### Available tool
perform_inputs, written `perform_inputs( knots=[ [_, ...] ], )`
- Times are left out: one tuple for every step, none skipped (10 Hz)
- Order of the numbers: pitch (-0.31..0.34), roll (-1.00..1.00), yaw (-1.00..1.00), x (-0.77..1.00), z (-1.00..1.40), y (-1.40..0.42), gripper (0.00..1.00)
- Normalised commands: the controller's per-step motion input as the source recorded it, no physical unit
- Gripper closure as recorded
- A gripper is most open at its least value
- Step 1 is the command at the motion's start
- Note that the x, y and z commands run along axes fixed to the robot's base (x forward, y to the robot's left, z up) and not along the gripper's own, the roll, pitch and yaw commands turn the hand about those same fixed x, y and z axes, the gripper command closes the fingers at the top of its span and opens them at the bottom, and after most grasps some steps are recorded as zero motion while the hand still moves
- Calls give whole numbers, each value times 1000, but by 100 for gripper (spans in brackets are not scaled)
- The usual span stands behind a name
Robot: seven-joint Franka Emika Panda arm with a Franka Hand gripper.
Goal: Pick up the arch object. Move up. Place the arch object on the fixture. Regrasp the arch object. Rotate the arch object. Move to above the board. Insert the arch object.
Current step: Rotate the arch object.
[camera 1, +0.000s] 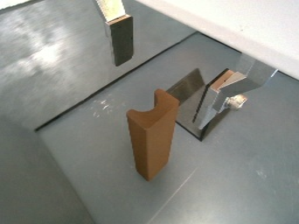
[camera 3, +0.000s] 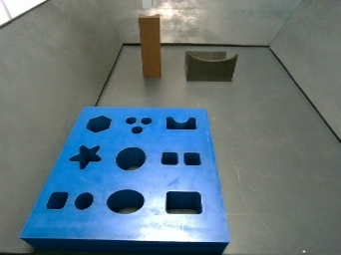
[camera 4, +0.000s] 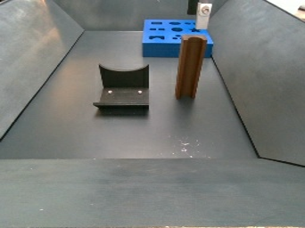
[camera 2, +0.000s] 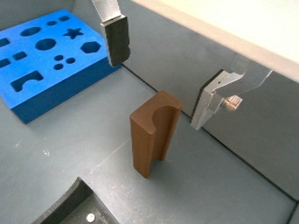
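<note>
Blue and thick, the rectangular board (camera 3: 127, 174) with its cut-out holes filled the lower left of a side view, its arch slot vacant. Up at the top centre the long matte orange-brown arch object (camera 3: 151, 46) stood upright on the grey floor, apparently so the plates could close on its sides. Right of it sat the dark grey-olive notched fixture (camera 3: 209, 66), apart and unloaded. In a wrist view the gripper (camera 2: 170, 74) hung above the bar, fingers (camera 2: 114, 38) released, holding nothing.
</note>
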Motion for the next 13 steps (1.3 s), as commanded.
perform_inputs(
  knots=[
    [11,-17,1000,3,-17,4,0],
    [11,-16,1000,7,-5,-4,0],
    [12,-16,1000,8,-4,-4,0],
    [12,-17,1000,9,-4,-4,0],
    [13,-18,1000,9,-3,-4,0],
    [14,-20,1000,10,-3,-4,0],
    [14,-20,1000,10,-3,-4,0],
    [15,-22,1000,10,-2,-3,0],
    [16,-23,1000,10,-2,-3,0],
    [18,-26,1000,11,-2,-3,0],
    [18,-27,1000,11,-2,-3,0],
    [20,-30,1000,11,-2,-3,0],
    [22,-32,1000,11,-1,-3,0]
  ],
)
